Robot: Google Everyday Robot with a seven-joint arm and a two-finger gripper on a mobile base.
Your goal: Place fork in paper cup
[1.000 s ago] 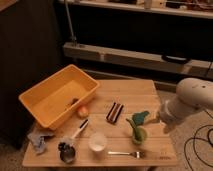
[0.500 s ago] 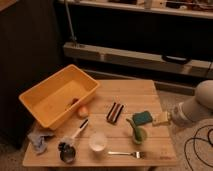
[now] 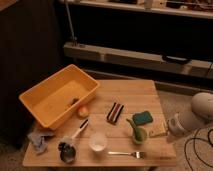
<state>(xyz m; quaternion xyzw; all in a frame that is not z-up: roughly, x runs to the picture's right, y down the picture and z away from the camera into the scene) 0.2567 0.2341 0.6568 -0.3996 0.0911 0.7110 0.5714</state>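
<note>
View of the worktable as I saw it from the remote station. Nearest the front edge lay the fork (image 3: 125, 154), flat on the wooden table (image 3: 135, 95), lengthwise along that edge and outside the paper cup (image 3: 97, 142). The cup stood upright just behind and to the left of the fork, close to it but not touching. Left of the cup I saw a dark round object (image 3: 67, 151), and a black-and-white handled utensil (image 3: 80, 130) ran diagonally back from it. A crumpled blue cloth (image 3: 39, 140) sat at the front left corner.

To the right of the cup stood a green cup-like item (image 3: 137, 134), with the gripper's pale yellow fingers (image 3: 158, 131) just beside it near the right edge. The gripper (image 3: 172, 130) hung at that right edge, at the end of the white arm (image 3: 200, 112), well apart from the fork. It held nothing that I could see, and I could not tell how wide it stood.

Farther back lay a teal sponge (image 3: 142, 118), a dark striped packet (image 3: 115, 112) and a small orange fruit (image 3: 82, 111). The fruit lay against the yellow bin (image 3: 52, 97), which filled the left rear of the table. A dark shelf unit (image 3: 140, 55) stood behind.
</note>
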